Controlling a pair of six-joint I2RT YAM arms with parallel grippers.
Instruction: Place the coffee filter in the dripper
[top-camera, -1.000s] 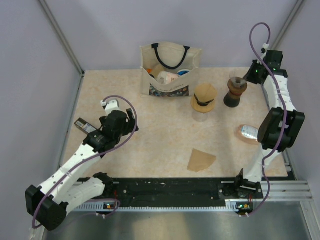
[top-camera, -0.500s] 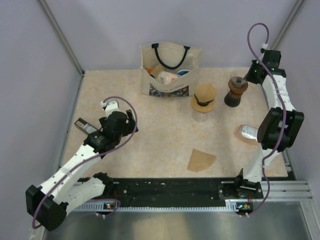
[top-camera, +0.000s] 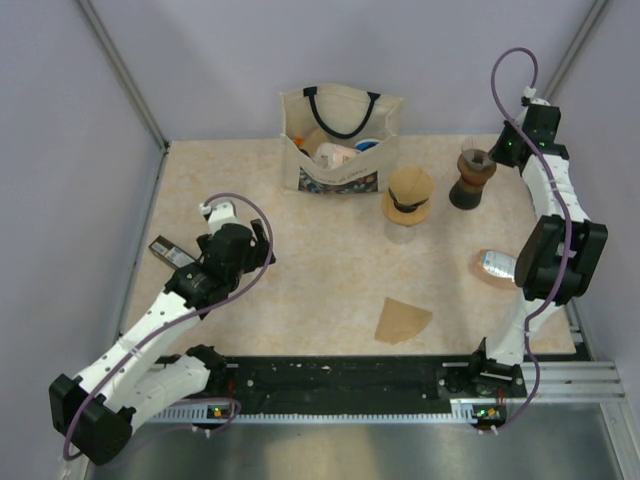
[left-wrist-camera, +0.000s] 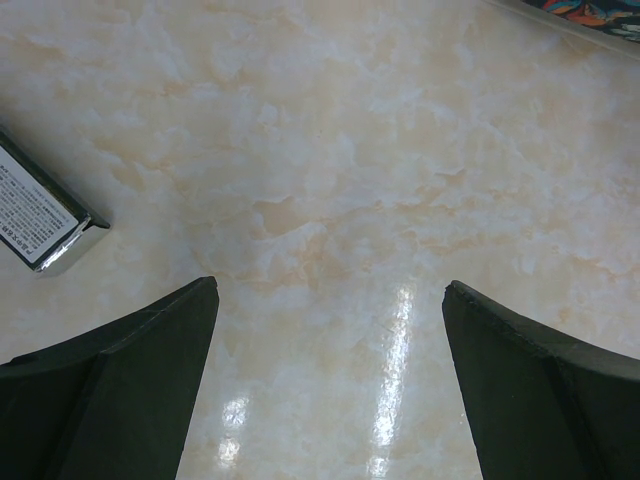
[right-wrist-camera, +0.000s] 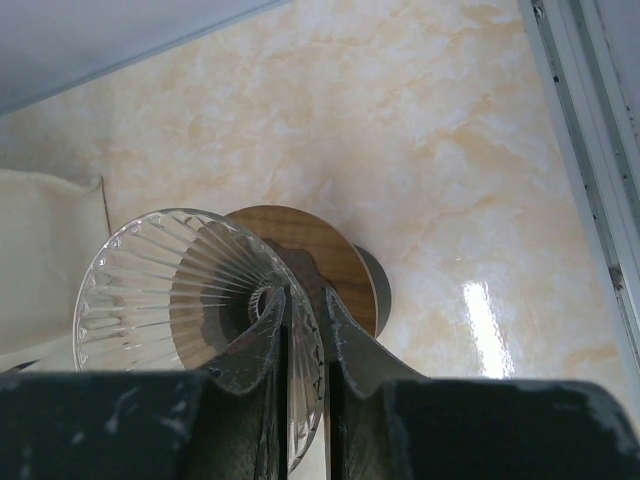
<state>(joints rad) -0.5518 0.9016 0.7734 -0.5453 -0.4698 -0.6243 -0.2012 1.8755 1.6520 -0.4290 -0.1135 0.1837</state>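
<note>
From above we see the coffee filter (top-camera: 403, 320) lying flat on the table (top-camera: 300, 270), near the front edge and a little right of centre. Nothing touches it. A tan item with a whitish label sits further right, apart from the filter, partly hidden behind the elbow of the right arm. At the back stands a cloth bag (top-camera: 340, 180), and to its right a tan cone with a dark band (top-camera: 408, 195). The right gripper (top-camera: 488, 160) reaches to the top of a glass funnel (top-camera: 470, 180) over a stand that looks dark brown and waisted from up here. The left gripper (top-camera: 266, 243) hangs over the left side of the table, near a small flat box (top-camera: 170, 252)

In the left wrist view, the left gripper (left-wrist-camera: 330, 290) has its fingers spread wide over bare table and holds nothing. The box (left-wrist-camera: 40, 215) lies off to the left

In the right wrist view, the right gripper (right-wrist-camera: 305, 290) has its fingers close together, clamped on the rim of the ribbed glass funnel (right-wrist-camera: 170, 290). A wooden ring (right-wrist-camera: 330, 255) sits under the funnel
</note>
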